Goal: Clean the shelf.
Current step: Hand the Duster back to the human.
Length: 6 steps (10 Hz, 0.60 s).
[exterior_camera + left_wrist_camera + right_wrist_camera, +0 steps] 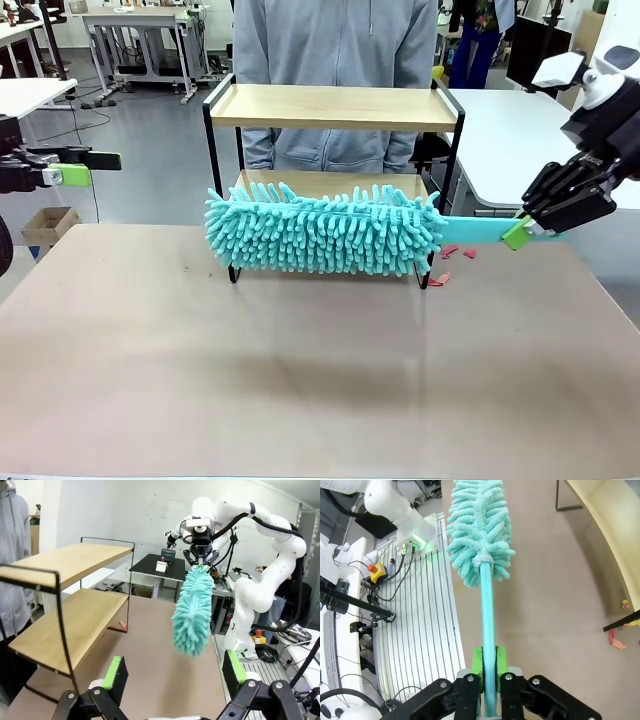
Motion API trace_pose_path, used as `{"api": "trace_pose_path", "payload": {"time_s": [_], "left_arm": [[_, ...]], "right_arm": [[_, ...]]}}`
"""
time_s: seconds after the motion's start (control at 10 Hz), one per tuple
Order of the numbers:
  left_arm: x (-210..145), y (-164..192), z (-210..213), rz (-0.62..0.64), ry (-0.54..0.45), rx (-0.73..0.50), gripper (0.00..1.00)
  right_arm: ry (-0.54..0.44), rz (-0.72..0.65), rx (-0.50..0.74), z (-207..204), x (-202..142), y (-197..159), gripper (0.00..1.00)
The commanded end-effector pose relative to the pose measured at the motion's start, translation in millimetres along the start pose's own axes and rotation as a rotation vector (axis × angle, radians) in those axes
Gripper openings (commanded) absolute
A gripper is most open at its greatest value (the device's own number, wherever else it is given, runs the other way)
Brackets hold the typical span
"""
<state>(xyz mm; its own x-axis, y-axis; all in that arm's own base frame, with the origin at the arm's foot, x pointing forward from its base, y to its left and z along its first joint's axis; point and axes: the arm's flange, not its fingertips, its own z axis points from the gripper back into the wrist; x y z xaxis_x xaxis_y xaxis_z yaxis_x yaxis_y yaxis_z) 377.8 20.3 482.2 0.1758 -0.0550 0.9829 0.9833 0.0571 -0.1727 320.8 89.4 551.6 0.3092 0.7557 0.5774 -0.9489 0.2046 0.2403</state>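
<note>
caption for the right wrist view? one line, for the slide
Right pincer shut on the handle of a teal chenille duster, held out over the table beside the shelf.

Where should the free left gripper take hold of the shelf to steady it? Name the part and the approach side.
Grip a thin black upright of the shelf at its left end, coming from the left with the open left gripper. The bar is slim, and the duster in the right gripper covers the front.

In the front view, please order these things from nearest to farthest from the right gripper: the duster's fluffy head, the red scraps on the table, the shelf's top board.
1. Red scraps, just left of the right gripper, on the table.
2. Fluffy head, further left, before the lower board.
3. Top board of the shelf, above and behind.
</note>
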Motion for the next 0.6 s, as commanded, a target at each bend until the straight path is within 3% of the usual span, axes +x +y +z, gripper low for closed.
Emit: {"api": "trace_pose_path", "payload": {"time_s": [0.0,0.5], "left_arm": [[3,-22,-30,-0.038,-0.020,0.018,1.00],[-11,-38,-114,-0.103,0.019,0.048,1.00]], "right_arm": [[-0.022,0.007,0.008,3,1,1,0.13],[-0.022,0.007,0.008,3,1,1,0.13]]}}
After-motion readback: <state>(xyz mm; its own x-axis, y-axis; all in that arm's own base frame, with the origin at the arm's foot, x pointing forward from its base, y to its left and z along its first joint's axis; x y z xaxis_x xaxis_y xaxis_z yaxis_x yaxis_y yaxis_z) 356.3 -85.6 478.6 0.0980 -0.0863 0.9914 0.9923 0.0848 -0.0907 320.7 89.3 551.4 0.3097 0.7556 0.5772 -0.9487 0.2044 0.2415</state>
